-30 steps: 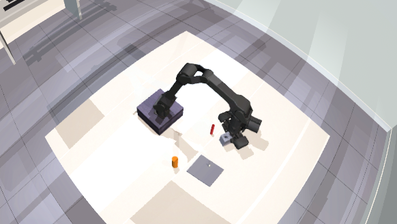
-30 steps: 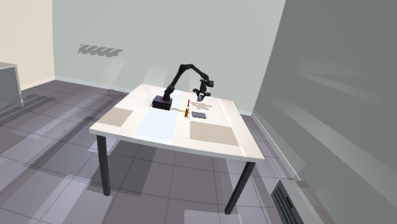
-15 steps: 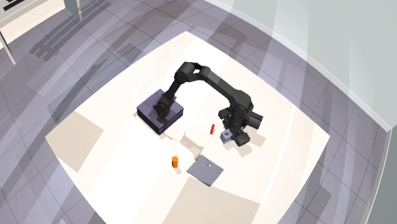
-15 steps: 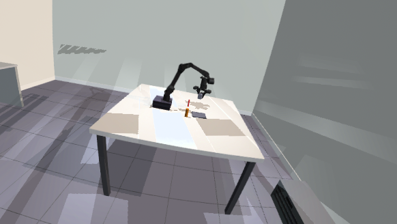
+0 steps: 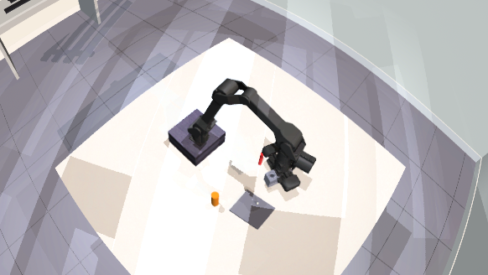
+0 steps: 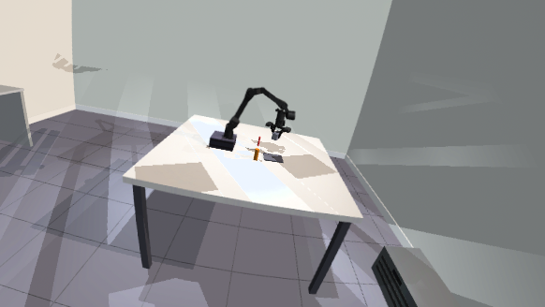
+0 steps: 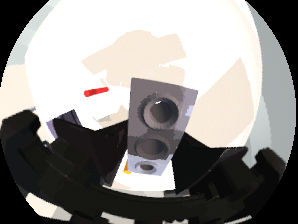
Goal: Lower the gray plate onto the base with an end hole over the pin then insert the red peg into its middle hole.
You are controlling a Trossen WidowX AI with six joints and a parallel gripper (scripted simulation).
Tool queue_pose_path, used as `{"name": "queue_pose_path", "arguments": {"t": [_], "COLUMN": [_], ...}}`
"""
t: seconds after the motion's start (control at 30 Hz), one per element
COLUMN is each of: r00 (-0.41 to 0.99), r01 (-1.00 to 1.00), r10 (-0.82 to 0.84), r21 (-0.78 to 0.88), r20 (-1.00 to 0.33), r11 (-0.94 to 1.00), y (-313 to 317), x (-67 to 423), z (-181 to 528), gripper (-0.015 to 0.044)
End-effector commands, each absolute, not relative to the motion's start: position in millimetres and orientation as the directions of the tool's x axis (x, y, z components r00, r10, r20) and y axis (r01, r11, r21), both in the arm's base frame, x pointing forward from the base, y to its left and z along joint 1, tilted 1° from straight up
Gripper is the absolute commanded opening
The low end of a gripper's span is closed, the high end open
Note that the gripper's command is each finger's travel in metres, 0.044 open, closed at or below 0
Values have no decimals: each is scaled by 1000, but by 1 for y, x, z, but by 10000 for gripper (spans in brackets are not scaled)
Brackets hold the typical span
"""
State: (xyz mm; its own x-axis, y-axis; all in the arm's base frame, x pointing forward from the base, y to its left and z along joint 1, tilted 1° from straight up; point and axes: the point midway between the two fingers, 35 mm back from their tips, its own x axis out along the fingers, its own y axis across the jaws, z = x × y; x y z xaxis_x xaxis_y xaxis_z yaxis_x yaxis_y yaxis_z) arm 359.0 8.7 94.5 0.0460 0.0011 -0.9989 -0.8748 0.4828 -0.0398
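Observation:
My gripper (image 5: 280, 176) (image 6: 277, 132) (image 7: 152, 123) is shut on the gray plate (image 5: 271, 179) (image 6: 276, 136) (image 7: 157, 117) and holds it above the table, hanging end down. Its holes face the wrist camera. The flat gray base (image 5: 247, 214) (image 6: 273, 158) lies on the table in front and to the left of the gripper, with its small pin (image 5: 256, 203) between the middle and one edge. The plate is apart from the base. The red peg (image 5: 261, 158) (image 6: 258, 140) (image 7: 97, 91) stands on the table just left of the gripper.
An orange cylinder (image 5: 215, 198) (image 6: 256, 154) stands on the table left of the base. The arm's dark mounting block (image 5: 184, 140) (image 6: 221, 139) sits further back left. The white table (image 5: 335, 210) (image 6: 187, 159) has its edges well away from the parts.

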Motion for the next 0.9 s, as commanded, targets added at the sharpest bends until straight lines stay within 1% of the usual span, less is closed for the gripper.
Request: {"name": "queue_pose_path", "arguments": {"t": [0.0,0.87], "r00": [44,42], "r01": [-874,-853], "r10": [5,-2], "r21": [-36,-37], "r20": [-999,-999], "r11": [484,521], "y": [-4,-78], "x": [358,343], "z": [87,49], "gripper": [0,0]}}
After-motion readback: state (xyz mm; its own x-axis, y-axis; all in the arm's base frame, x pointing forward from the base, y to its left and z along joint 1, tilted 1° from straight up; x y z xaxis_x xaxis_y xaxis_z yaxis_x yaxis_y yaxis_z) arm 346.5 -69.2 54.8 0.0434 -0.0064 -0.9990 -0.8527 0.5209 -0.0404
